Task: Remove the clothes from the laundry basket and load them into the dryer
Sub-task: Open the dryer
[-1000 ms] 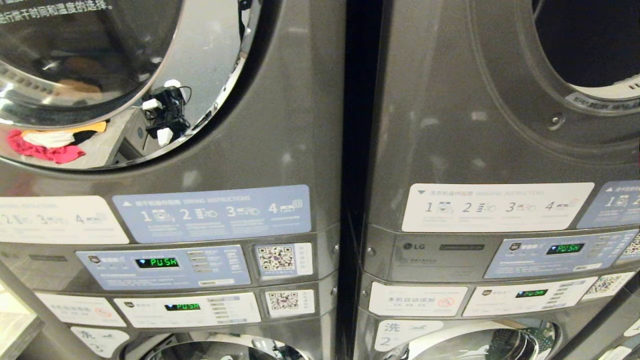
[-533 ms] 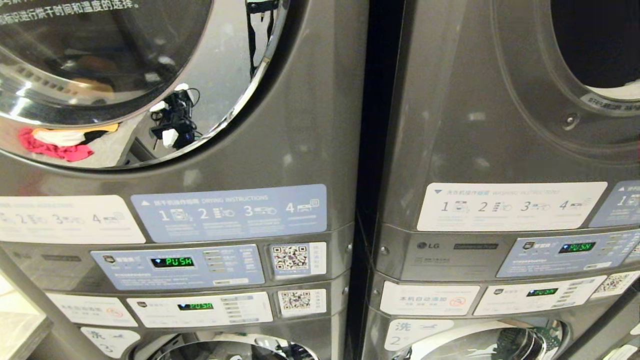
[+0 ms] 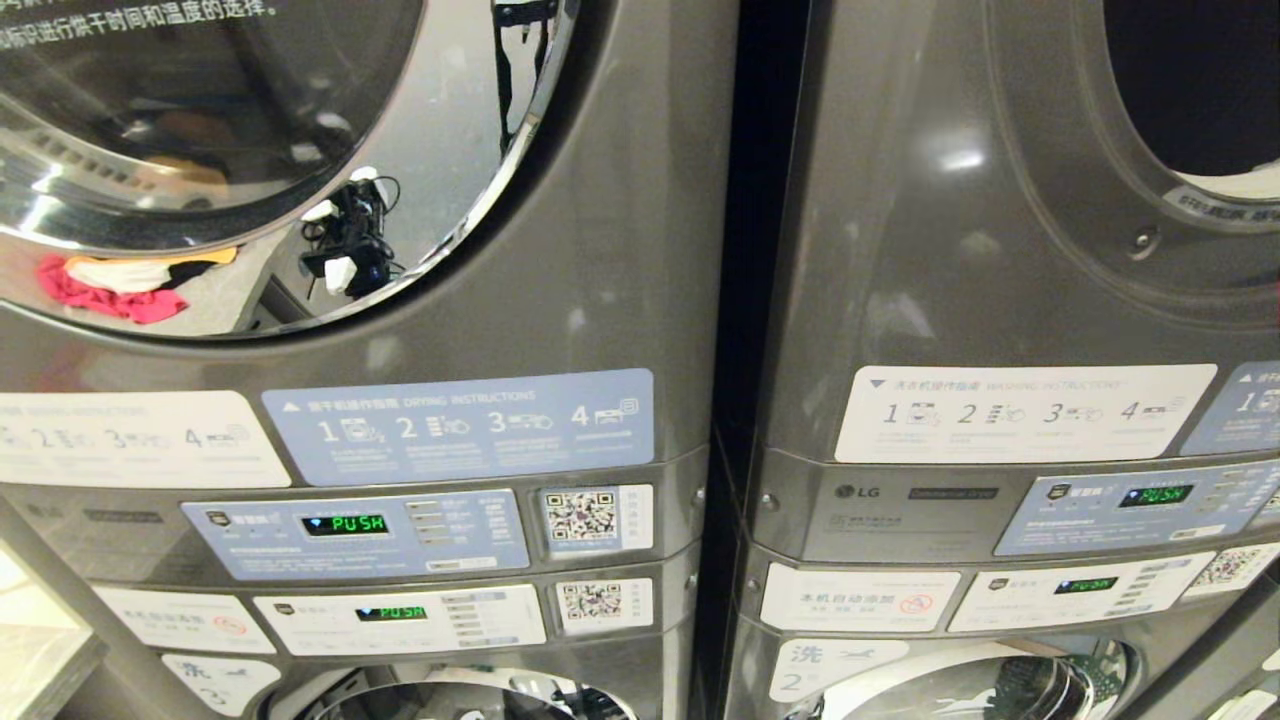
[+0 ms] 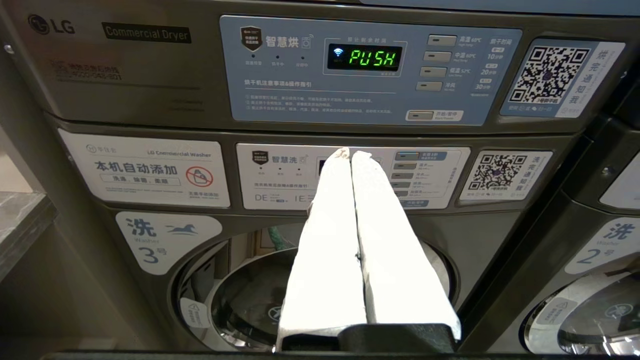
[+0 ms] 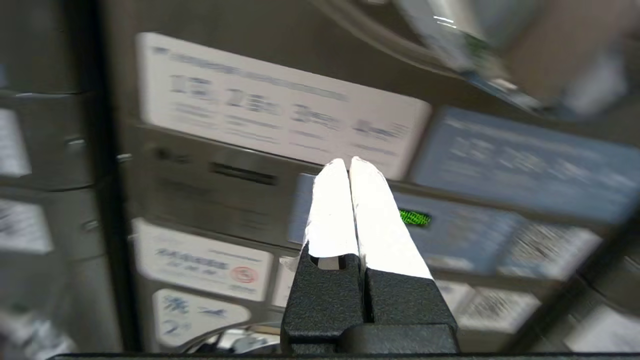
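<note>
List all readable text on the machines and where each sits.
"LG", "Commercial Dryer": dryer panel
"PUSH": green display
"智慧烘": blue control label
"本机自动添加", "LG Commercial Washer": white sticker
"智慧洗": washer control label
"洗 3": left washer badge
"洗 2": right washer badge
"DRYING INSTRUCTIONS", "1 2 3 4": blue sticker
"WASHING INSTRUCTIONS": white sticker
Fine print and QR captions are too small to read; the right wrist view is blurred.
</note>
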Motion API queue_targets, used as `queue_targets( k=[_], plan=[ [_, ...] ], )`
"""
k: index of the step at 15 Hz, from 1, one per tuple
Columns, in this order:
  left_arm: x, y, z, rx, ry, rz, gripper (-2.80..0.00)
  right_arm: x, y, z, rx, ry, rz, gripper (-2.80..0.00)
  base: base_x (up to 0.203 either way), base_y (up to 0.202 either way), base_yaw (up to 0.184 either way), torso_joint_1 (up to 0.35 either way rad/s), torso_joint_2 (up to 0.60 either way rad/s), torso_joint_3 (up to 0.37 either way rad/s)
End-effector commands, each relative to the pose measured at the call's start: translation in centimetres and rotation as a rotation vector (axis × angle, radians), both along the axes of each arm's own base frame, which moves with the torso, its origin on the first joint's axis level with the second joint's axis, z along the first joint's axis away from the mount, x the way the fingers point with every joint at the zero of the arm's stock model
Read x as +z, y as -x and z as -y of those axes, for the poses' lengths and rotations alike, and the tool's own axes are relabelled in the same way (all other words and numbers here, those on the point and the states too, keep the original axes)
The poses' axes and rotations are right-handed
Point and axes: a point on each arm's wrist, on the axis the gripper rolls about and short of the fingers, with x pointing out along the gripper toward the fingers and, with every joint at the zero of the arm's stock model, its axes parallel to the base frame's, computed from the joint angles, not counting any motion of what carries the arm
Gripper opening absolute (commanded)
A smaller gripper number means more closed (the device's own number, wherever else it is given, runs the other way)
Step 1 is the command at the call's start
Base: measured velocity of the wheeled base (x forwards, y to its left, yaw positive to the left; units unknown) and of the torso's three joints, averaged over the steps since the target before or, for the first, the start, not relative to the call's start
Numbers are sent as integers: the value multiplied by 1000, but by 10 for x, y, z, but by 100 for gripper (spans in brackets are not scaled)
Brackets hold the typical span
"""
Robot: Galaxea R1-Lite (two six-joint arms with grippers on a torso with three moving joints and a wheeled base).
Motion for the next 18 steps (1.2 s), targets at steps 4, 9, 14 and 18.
queue_targets(
  k=[4, 9, 14, 18],
  plan=[
    [-4, -1, 0, 0, 3, -11, -280, 23, -42, -2, 73, 48, -57, -280, 0, 0, 0, 0, 0, 0],
    [-4, -1, 0, 0, -1, -11, -280, 26, -50, 2, -85, 158, -61, -280, 0, 0, 0, 0, 0, 0],
    [-4, -1, 0, 0, 0, -11, -280, 33, -48, 2, -91, 134, 45, -280, 0, 0, 0, 0, 0, 0],
    [-4, -1, 0, 0, -1, -10, -280, 29, -36, 2, -96, 114, 98, -280, 0, 0, 0, 0, 0, 0]
  ],
)
